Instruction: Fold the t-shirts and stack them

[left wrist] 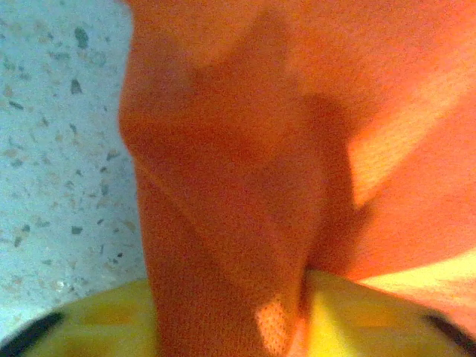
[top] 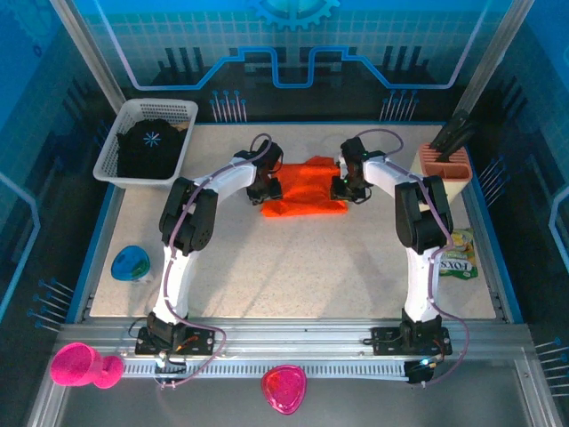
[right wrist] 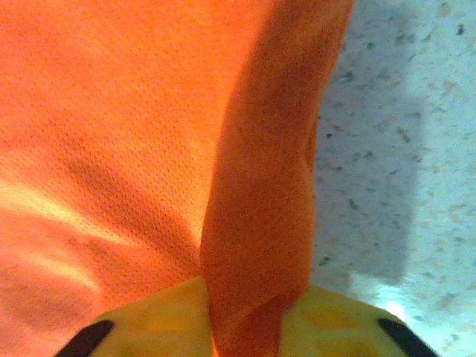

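- Fingers [left wrist: 357, 320] of the left gripper [top: 267, 189] are still closing on a raised ridge of the orange t-shirt [top: 302, 187]; the cloth runs up between the two yellow pads.
- Right gripper [top: 345, 189] does the same: its fingers [right wrist: 335, 320] are closing on a fold of the same shirt, at the edge farther from the basket [top: 191, 111].
- Left gripper is closing on the shirt edge nearer the basket, so the two grips sit on opposite sides, likely to lift or turn both edges together and keep the fold even.
- Orange t-shirt lies bunched on the table [top: 293, 267], to the right of the basket and a little nearer the arms than it, apart from its rim.
- Black t-shirt [top: 151, 147] with its pale starburst lies inside the basket, not yet taken out.
- Judging from this, the first shirt is only partly folded and stacking has not begun.
- Thin mesh cloth could slip from so small a pinch if the arms pull apart unevenly.
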Available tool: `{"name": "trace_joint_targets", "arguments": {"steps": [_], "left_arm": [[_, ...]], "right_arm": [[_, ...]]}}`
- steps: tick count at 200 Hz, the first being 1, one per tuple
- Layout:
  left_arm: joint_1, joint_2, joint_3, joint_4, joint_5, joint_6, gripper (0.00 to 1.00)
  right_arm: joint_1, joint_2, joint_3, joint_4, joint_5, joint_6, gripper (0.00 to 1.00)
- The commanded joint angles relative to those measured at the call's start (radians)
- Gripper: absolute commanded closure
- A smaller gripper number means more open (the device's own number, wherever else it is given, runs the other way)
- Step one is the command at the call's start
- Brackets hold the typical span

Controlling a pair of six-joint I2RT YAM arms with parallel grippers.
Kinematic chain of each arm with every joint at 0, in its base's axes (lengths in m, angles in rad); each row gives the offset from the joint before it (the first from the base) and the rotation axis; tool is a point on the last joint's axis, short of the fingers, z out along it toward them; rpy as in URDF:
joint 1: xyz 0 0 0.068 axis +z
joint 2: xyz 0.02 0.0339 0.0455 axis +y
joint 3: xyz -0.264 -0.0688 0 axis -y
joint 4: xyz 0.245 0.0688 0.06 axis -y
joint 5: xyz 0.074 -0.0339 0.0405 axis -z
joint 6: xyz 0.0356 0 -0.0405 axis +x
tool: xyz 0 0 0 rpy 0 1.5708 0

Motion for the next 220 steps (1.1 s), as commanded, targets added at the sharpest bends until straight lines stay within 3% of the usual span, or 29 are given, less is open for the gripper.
{"name": "trace_joint_targets", "arguments": {"steps": [1,17,85,159,194,220], "left_arm": [[-0.016,0.078,-0.013,0.04,0.027,0.002,0.83],[-0.016,0.086,-0.003,0.04,0.025,0.007,1.0],[0.02,0.183,0.213,-0.06,0.004,0.08,1.0],[0.102,0.513,0.862,-0.266,0.021,0.202,1.0],[0.151,0.533,0.867,-0.155,0.063,0.205,1.0],[0.182,0.538,0.884,-0.074,0.163,0.204,1.0]], "right_arm": [[0.01,0.035,0.017,-0.024,0.004,0.007,0.86],[0.01,0.036,0.019,-0.027,0.009,0.006,0.99],[-0.007,0.079,0.167,-0.05,0.06,-0.031,1.0],[-0.07,0.319,0.535,-0.089,0.037,-0.021,1.0],[-0.083,0.447,0.741,-0.132,0.029,-0.017,1.0],[-0.09,0.505,0.824,-0.152,0.021,-0.003,1.0]]}}
